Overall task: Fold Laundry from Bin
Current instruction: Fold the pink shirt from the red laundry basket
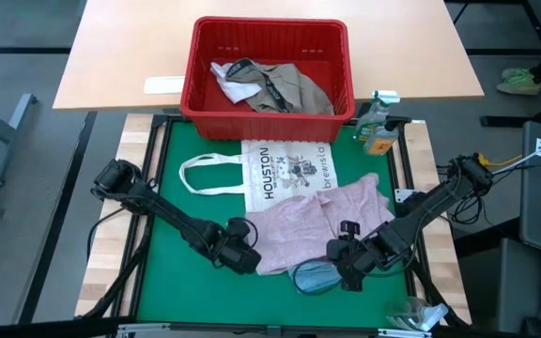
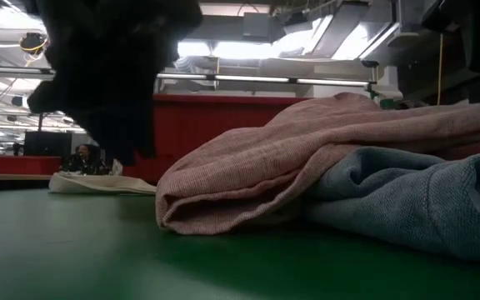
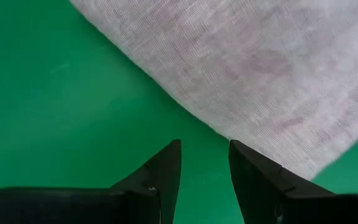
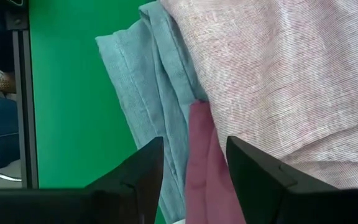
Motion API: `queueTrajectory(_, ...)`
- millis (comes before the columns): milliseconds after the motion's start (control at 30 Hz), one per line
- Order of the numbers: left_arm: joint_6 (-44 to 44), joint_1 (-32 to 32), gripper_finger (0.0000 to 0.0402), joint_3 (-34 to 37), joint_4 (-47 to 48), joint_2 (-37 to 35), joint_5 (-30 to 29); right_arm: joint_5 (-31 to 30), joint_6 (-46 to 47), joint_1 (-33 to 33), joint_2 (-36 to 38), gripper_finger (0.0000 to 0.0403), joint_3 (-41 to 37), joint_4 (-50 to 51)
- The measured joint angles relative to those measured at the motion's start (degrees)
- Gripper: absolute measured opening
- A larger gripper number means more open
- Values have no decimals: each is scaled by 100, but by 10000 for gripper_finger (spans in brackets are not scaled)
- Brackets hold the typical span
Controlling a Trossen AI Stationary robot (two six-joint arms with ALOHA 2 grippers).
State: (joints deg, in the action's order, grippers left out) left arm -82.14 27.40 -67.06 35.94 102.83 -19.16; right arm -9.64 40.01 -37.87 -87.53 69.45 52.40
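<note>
the left gripper [image 1: 243,255] sits low in the high view, left of centre, its fingers parted with nothing between them. in the left wrist view its two dark fingertips [image 3: 166,163] frame bare green mat [image 3: 55,93], and the corner of the pale pink garment [image 3: 260,68] comes down to a point just right of the gap, in the lower right of that frame. so the cloth lies ahead of this gripper and close, not yet between the jaws.

the right gripper [image 1: 347,267] is lower right of centre in the high view, also released and empty. in the right wrist view its fingers straddle a darker pink fold [image 4: 202,163], with the light blue garment [image 4: 148,87] running toward the upper left and the pale pink sheet filling the upper right.

in the high view the pale pink garment [image 1: 317,221] spreads between the two grippers, its long axis roughly left to right across the lower middle of the frame, partly overlapping the white tote bag [image 1: 285,171] above it. the blue piece [image 1: 314,276] pokes out at the lower edge, just beside the right gripper.

each arm looks close to its own end of the pink cloth, the left one closer, so a two-handed pinch seems likely; the right side risks catching the blue piece too.

the bin [image 1: 270,105], top centre, still holds khaki-grey and white laundry [image 1: 275,84].
</note>
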Motion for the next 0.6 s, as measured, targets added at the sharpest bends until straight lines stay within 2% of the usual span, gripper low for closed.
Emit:
queueTrajectory(267, 275, -102, 136, 335, -396, 9, 82, 1, 0, 0, 0, 175, 0, -13)
queueTrajectory(433, 320, -249, 171, 335, -402, 9, 358, 1, 0, 0, 0, 175, 0, -46)
queueTrajectory(600, 319, -343, 207, 335, -447, 9, 354, 1, 0, 0, 0, 175, 0, -46)
